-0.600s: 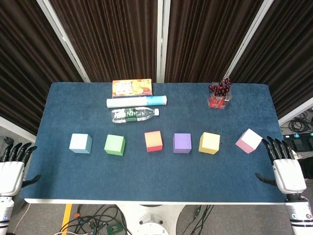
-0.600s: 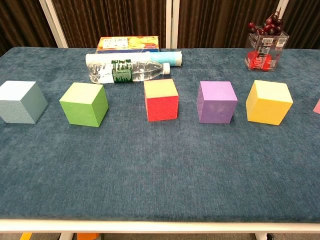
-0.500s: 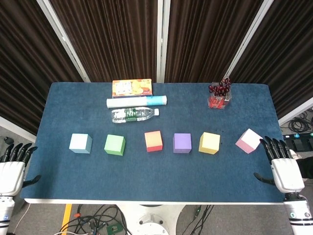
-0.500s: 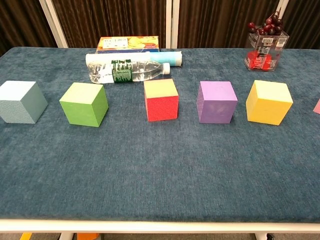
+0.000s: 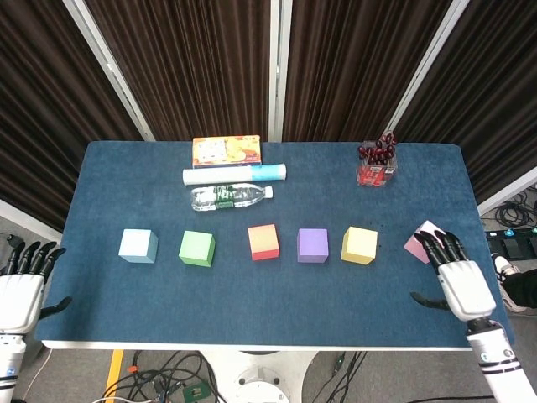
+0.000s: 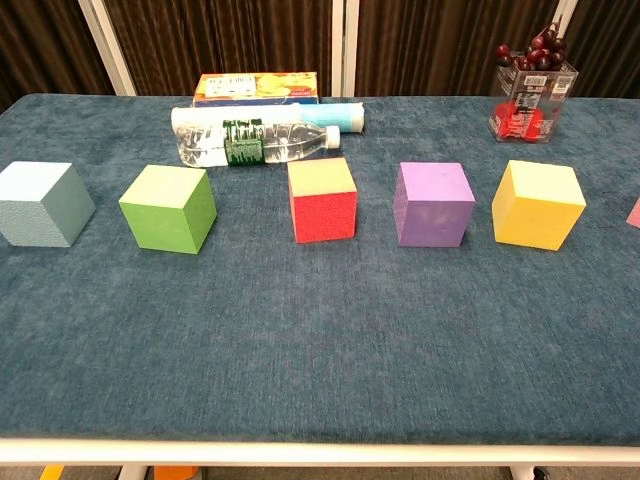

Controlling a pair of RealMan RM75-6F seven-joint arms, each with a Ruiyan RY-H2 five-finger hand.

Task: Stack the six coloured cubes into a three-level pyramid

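Right hand [image 5: 457,281] moved in over pink cube [image 5: 417,243], fingers spread, left hand [image 5: 21,285] open too

Cube row [image 5: 312,245] gapped; bottle [image 5: 229,197] behind; front table [image 5: 252,311] free.

The table [image 5: 101,176] carries 6 cubes: 1 light blue cube [image 5: 138,246], 1 green cube [image 5: 197,248], 1 red cube [image 5: 263,242], 1 purple cube [image 5: 312,245], 1 yellow cube [image 5: 359,245] and 1 pink cube [image 5: 417,239]. There is also 1 water bottle [image 5: 228,196], 1 rolled tube [image 5: 235,174], 1 snack box [image 5: 226,150] and 1 clear container of cherries [image 5: 377,163].
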